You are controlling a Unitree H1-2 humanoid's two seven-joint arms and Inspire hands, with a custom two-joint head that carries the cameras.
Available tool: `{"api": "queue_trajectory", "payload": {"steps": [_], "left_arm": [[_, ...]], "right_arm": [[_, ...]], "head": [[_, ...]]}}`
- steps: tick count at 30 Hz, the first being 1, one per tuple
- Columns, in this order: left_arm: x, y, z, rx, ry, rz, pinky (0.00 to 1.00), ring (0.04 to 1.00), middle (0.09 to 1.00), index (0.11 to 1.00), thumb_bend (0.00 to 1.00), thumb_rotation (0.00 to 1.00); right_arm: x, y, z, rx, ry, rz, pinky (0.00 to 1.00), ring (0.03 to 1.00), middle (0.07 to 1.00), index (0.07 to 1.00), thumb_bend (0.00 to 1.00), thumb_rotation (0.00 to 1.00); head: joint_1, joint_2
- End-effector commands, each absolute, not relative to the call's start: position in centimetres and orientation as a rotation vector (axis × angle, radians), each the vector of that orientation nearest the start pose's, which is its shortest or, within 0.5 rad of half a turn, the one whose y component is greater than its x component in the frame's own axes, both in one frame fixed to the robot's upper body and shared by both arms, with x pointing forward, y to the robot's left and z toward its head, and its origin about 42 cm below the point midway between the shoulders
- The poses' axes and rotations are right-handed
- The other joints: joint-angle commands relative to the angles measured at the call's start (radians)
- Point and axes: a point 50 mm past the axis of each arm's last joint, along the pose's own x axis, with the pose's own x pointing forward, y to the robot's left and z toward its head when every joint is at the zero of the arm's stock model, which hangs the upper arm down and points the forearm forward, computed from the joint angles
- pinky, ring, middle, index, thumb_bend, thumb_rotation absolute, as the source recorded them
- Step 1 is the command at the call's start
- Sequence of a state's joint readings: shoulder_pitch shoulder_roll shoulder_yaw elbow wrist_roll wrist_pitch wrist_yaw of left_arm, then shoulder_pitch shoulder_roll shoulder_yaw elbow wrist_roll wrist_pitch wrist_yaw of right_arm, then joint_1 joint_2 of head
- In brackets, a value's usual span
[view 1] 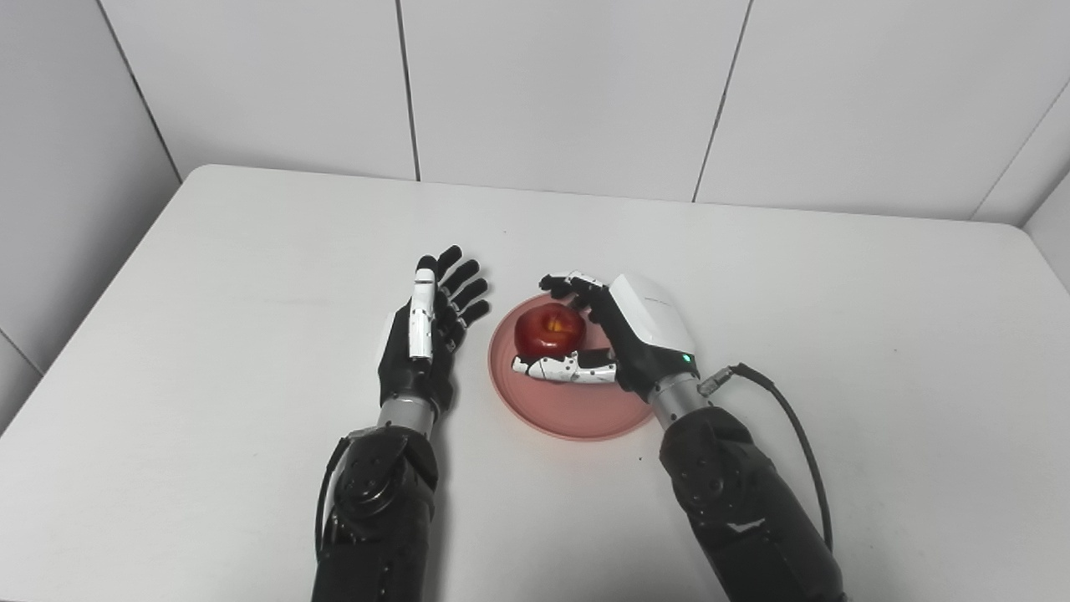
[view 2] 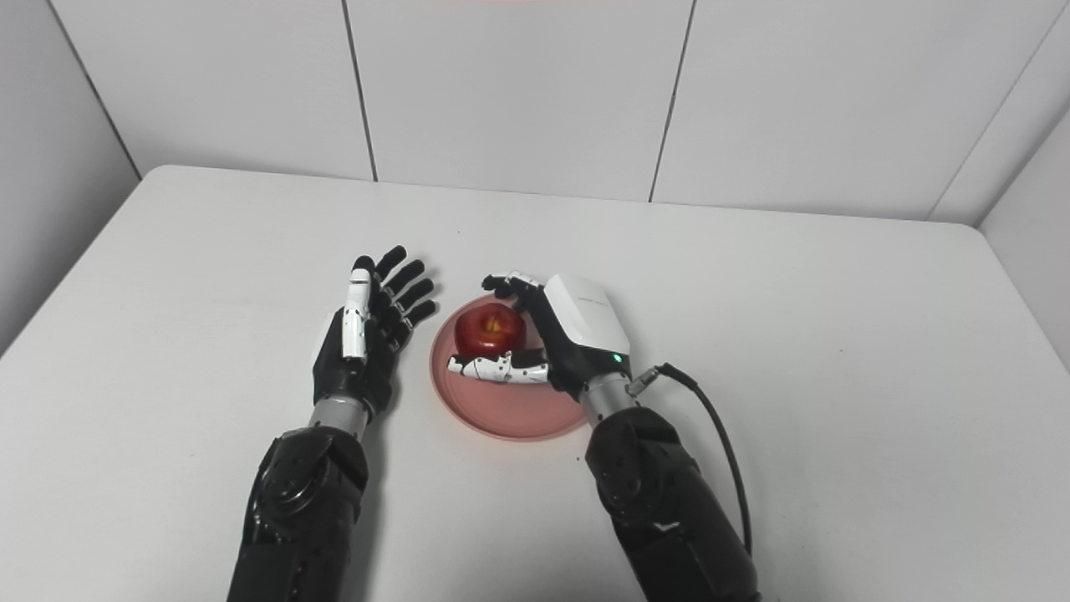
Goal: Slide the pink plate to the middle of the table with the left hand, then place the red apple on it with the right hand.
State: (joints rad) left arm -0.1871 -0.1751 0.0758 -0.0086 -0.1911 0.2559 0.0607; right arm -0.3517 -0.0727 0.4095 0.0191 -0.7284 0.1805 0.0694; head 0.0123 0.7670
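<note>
At frame centre I saw the round pink plate (view 1: 577, 410) holding the glossy apple (view 1: 548, 331), grasped by my right hand (view 1: 623, 339); left hand (view 1: 430, 330) lay released beside it.

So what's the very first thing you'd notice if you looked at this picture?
Probably the shiny red apple, the brightest thing there, over a pink plate in the middle of the white table. The right robot hand is curled around it, fingers behind and thumb in front. Just left of the plate, the left robot hand is open with its black fingers spread, holding nothing.
</note>
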Motion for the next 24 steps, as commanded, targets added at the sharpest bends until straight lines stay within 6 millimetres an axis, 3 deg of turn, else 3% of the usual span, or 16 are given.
{"api": "queue_trajectory", "payload": {"steps": [1,16,24], "left_arm": [[34.5,15.2,14.6,-0.374,0.058,-0.006,0.82,0.837,0.855,0.849,0.43,1.0],[34.5,15.4,14.5,-0.376,0.058,-0.01,0.84,0.852,0.866,0.857,0.44,1.0],[34.6,15.6,14.5,-0.378,0.058,-0.006,0.84,0.848,0.859,0.85,0.44,1.0]], "right_arm": [[36.5,-9.6,20.2,-0.853,-0.339,0.299,0.68,0.752,0.798,0.815,1.0,0.61],[36.6,-10.8,21.5,-0.858,-0.353,0.25,0.76,0.853,0.886,0.913,1.0,0.7],[36.4,-12.7,22.1,-0.832,-0.35,0.188,0.79,0.885,0.914,0.939,1.0,0.73]], "head": [[0.0,0.001],[-0.013,0.001],[-0.026,0.0]]}}
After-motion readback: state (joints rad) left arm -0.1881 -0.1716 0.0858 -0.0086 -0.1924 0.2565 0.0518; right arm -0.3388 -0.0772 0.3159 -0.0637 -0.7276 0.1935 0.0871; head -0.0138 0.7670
